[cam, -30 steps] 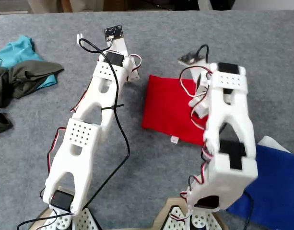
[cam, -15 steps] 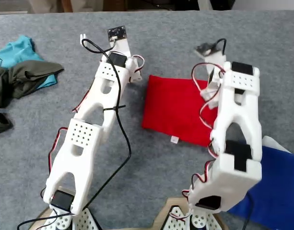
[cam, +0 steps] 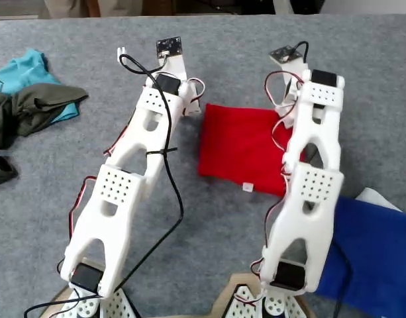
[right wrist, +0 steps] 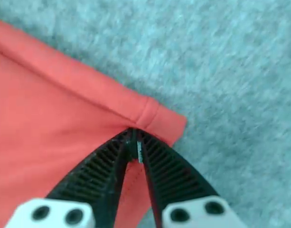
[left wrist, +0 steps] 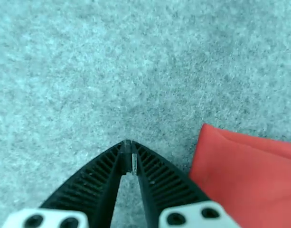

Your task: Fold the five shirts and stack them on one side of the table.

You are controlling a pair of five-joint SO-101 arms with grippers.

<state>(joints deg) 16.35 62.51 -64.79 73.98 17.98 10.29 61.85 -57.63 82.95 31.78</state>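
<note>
- Closest to my bases, on my right, a blue shirt lies flat at the near corner of the grey table. A white patch peeks out at its far edge.
- Both my arms stretch out from the bases across the table. My left arm slants in toward the middle, and my right arm runs almost straight ahead.
- Between my two forearms lies the red shirt, folded into a tidy rectangle with a small white tag at its near edge. My right arm crosses above its right-hand side.
- My left gripper points down at bare table just beside the red shirt's far left corner. Its fingers are drawn fully together, tips touching, with nothing between them.
- My right gripper points down over the red shirt's far right corner. Its fingers are also brought together so the tips meet, just inside a folded hem where the cloth puckers a little. I cannot tell whether any cloth is caught between the tips.
- Well apart, at the far left of the table, a dark olive shirt lies crumpled over a teal shirt. A further dark piece sits at the table's left edge, a little nearer.
</note>
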